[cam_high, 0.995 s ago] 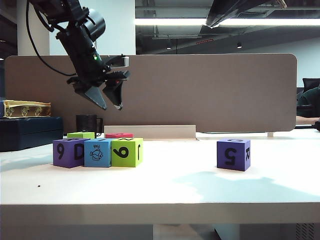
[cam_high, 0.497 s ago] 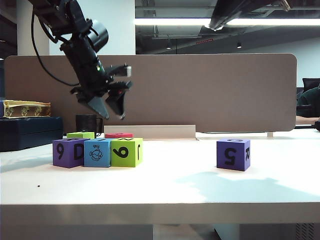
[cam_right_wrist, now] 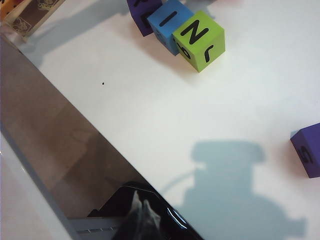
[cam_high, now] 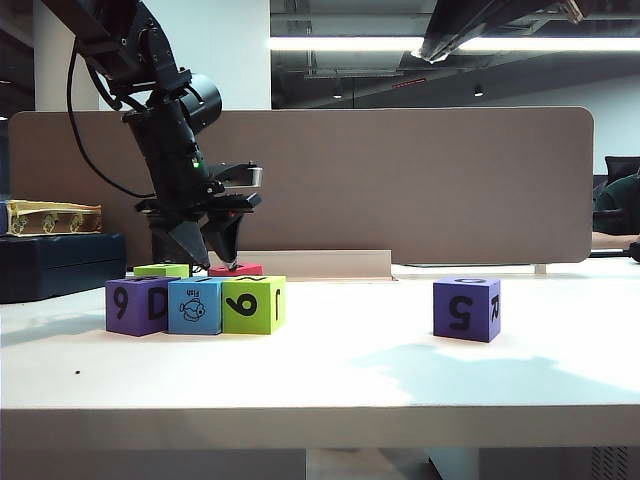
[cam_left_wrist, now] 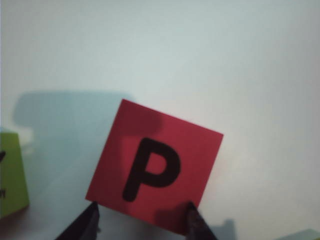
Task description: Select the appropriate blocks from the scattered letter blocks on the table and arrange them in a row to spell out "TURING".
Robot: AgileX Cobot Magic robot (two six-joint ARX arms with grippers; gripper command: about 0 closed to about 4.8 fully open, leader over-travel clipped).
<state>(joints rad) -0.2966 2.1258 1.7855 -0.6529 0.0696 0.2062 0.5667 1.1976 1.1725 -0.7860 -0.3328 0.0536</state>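
The left gripper (cam_high: 213, 265) hangs with jaws apart over the red P block (cam_left_wrist: 155, 166) in the far row on the table (cam_high: 380, 370). The right gripper (cam_right_wrist: 141, 212), jaws together, holds nothing. A purple block (cam_high: 467, 309) stands alone at right.
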